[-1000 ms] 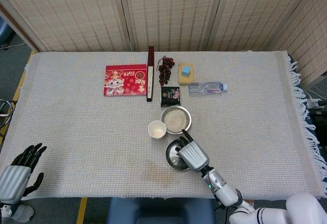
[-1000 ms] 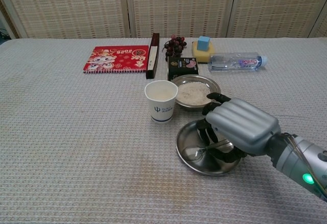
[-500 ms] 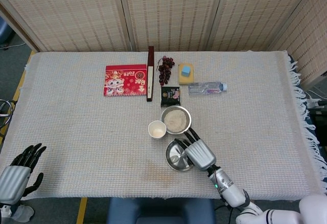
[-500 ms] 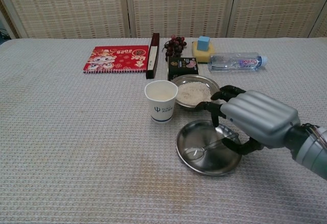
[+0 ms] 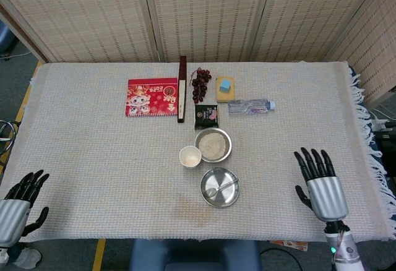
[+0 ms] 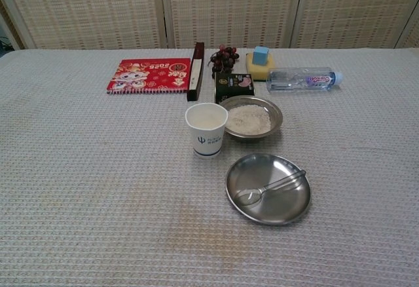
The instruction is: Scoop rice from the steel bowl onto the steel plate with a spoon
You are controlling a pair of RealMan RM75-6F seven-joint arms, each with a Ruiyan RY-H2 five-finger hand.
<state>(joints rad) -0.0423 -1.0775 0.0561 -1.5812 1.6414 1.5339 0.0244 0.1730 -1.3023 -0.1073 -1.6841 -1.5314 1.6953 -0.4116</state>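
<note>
Looking at the small shiny metal spoon (image 6: 270, 189), it's lying inside the round steel plate (image 6: 296, 212), bowl end toward the left, handle running up to the right rim and just poking past it. Nothing is holding it. The robot's right hand (image 5: 322, 183) sits well off to the right over the woven tablecloth (image 5: 93, 153), fingers straight and spread, empty. The left hand (image 5: 18, 200) is down at the near-left corner, fingers also apart with nothing in them. Neither shows in the chest view.

The spoon is probably light, stiff and pretty slick, and being thin and flat against smooth steel it'll likely skate around if poked from above. Best bet looks like the handle tip where it rides over the rim, since that end is lifted a bit and gives fingers something to get under. A pinch there beats trying to scrape it off the plate floor.

The steel bowl of white rice (image 6: 249, 119) sits just behind the plate, next to the white paper cup (image 6: 205, 129). That cup looks easy to tip, so it's worth avoiding. Rice is loose, so a level spoon matters.
</note>
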